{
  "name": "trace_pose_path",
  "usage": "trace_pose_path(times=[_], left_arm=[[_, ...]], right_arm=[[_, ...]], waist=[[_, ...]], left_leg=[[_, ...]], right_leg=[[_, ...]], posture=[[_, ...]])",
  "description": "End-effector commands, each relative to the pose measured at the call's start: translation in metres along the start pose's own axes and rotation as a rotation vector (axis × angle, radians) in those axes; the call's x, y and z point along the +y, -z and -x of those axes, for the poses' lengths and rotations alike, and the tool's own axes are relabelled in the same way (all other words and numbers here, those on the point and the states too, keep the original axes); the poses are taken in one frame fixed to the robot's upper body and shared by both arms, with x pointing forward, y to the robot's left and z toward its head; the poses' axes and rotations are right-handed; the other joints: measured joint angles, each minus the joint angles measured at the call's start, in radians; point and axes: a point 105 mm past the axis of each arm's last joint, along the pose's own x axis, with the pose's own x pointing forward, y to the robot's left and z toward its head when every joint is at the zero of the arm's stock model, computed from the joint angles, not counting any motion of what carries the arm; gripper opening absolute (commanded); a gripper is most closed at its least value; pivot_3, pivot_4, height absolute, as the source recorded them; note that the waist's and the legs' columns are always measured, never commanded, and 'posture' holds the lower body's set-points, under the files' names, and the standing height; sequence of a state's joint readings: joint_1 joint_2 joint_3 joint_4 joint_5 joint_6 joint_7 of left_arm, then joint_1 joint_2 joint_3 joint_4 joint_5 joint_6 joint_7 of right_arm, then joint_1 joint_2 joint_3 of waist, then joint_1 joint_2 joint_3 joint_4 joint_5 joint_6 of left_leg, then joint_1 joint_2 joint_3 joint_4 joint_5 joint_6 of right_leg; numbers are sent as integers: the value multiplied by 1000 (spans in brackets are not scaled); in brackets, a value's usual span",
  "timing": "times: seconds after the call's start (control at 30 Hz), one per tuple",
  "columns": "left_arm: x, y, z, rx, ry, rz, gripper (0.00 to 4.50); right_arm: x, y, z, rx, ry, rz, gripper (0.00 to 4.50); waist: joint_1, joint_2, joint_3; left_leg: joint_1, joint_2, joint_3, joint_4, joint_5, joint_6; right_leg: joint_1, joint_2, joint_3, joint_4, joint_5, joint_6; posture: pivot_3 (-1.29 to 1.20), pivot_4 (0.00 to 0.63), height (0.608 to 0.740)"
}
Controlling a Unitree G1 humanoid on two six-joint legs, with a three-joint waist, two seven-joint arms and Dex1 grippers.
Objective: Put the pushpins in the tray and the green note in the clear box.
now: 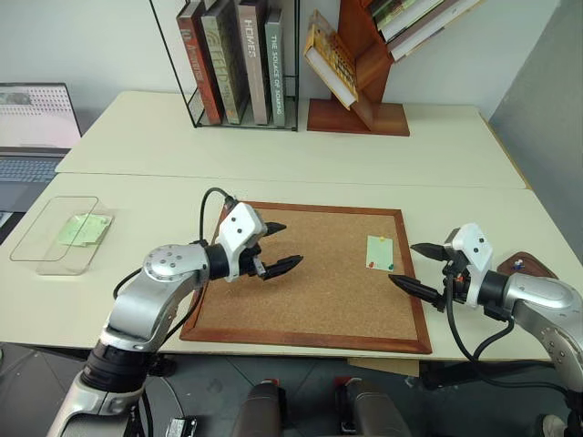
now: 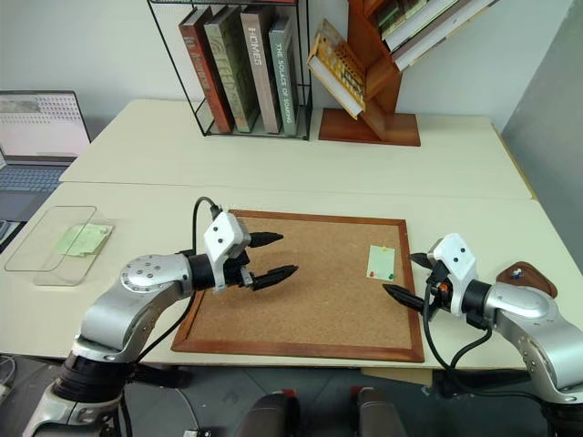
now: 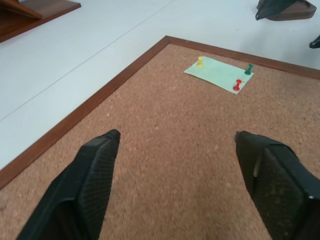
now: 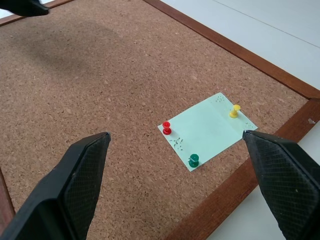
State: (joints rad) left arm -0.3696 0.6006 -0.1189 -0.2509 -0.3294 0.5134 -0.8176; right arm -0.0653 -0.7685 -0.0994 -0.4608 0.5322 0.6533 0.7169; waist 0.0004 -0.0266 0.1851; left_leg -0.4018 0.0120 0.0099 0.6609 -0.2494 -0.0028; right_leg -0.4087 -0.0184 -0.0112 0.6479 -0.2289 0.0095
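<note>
- Pale mint-green paper note (image 1: 380, 252): lies flat on the wood-framed corkboard (image 1: 310, 319), at about 3 o'clock on the board, near its right frame. It is pinned by three tiny plastic-headed pushpins: yellow (image 4: 234, 111) at the middle of one short edge, red (image 4: 167, 127) and green (image 4: 193, 160) along the opposite short edge.
- Note's long axis: runs roughly 12 to 6 in the head view, yellow pin at the 12 end.
- Right gripper (image 1: 417, 267): black fingers spread wide, nothing between them. It hovers at the board's right edge. The note sits just off its tips at about 10 o'clock, near but not touching.
- Left gripper (image 1: 280, 247): fingers parted and empty, over the board's left half. The note lies at about 3 o'clock from it, well apart.
- Judgement: the right arm is clearly the nearer one for pulling the pins.
- Small dark reddish-brown tray (image 1: 533, 266): on the table at 3 o'clock of the right gripper, just beyond that wrist; a small blue-and-white item rests in it.
- Clear shallow plastic box (image 1: 41, 259): far off at the table's 9 o'clock side, with yellower-green slips (image 1: 84, 229) inside.
- No pin is out of the board yet.
</note>
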Motion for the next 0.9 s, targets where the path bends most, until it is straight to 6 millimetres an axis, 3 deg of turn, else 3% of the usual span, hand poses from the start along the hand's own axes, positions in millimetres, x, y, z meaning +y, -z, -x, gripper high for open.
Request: trace_pose_path(times=[0.03, 0.3, 0.57, 0.9], left_arm=[[2, -8, -9, -30, 5, -30, 3031], [-11, -5, -22, -26, 92, -23, 1558], [-10, 1, -34, -40, 106, 25, 91], [-24, 17, -49, -28, 169, 76, 37]], right_arm=[[4, -14, 2, -52, 0, 29, 4500], [5, -15, 1, -60, -1, 27, 4500], [5, -19, -1, -89, 5, 19, 4500], [5, -17, -7, -105, 1, 13, 4500]], waist=[[0, 0, 0], [-1, 0, 0], [0, 0, 0], [0, 0, 0]], left_leg=[[0, 0, 0, 0, 0, 0], [0, 0, 0, 0, 0, 0], [0, 0, 0, 1, 0, 0], [0, 0, 0, 1, 0, 0]], right_leg=[[0, 0, 0, 0, 0, 0], [0, 0, 0, 0, 0, 0], [0, 0, 0, 1, 0, 0], [0, 0, 0, 1, 0, 0]], posture=[[0, 150, 740], [0, 150, 740], [0, 150, 740], [0, 150, 740]])
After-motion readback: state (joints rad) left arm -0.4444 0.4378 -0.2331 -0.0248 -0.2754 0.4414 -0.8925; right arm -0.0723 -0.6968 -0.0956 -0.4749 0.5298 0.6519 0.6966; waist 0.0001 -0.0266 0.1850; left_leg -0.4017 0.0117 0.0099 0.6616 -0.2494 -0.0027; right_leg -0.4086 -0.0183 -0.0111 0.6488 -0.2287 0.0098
